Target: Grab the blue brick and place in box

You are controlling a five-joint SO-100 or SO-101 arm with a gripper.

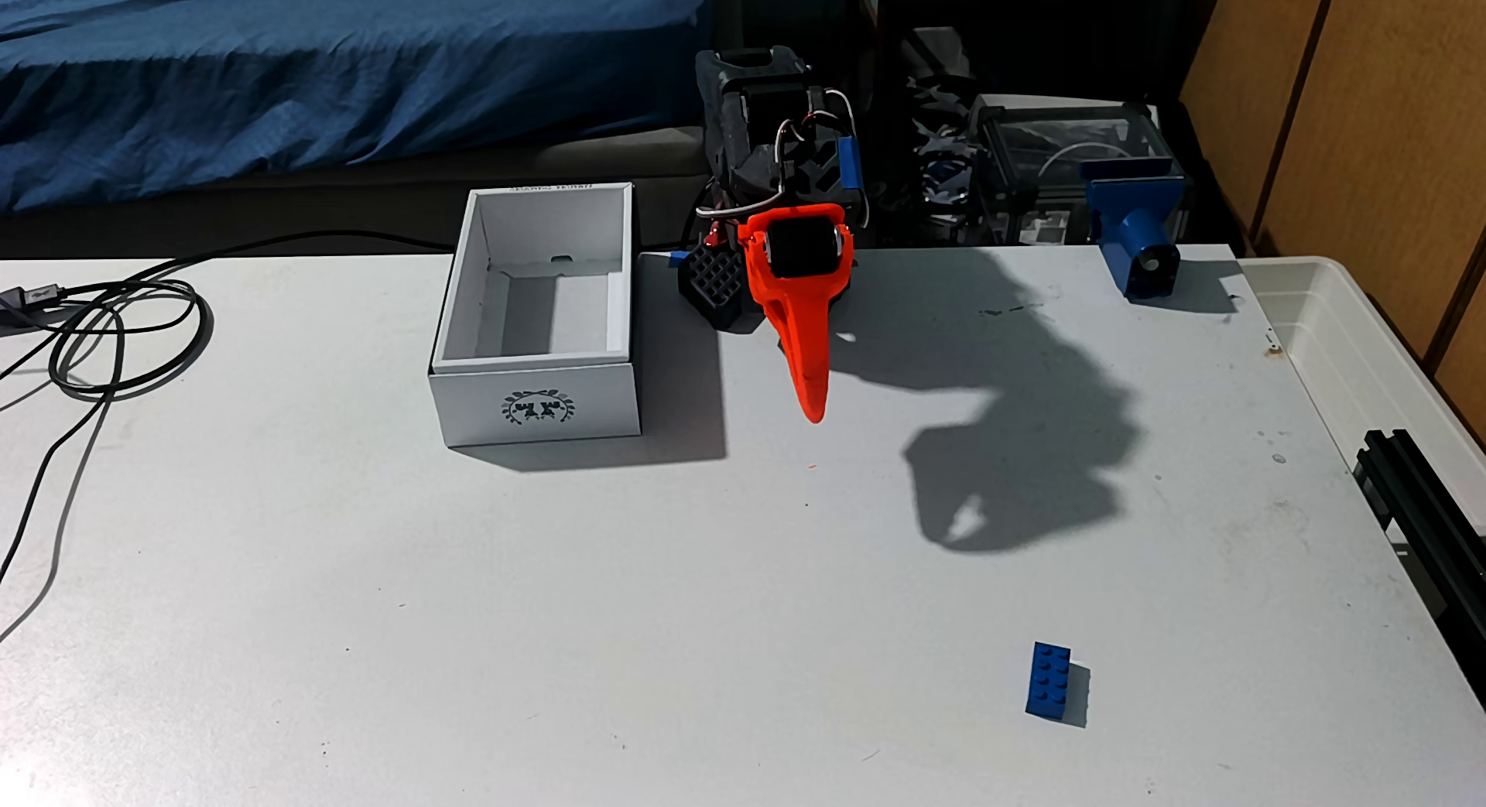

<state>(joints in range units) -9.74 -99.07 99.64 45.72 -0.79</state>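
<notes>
The blue brick (1049,682) lies flat on the white table near the front right, studs up, long side running away from the camera. The box (595,405) stands open and empty at the table's back left-centre, its emblem side facing the camera. My orange gripper (814,409) hangs above the table just right of the box, tips pointing down and toward the camera, far from the brick. Its fingers look closed together with nothing held; its shadow falls on the table to the right.
A blue plastic mount (1138,244) sits at the back right. A translucent tub (1367,349) borders the table's right edge, with a black rail (1415,494) in front of it. Dark cables (104,333) coil at the left. The arm's black base (716,281) stands behind the gripper.
</notes>
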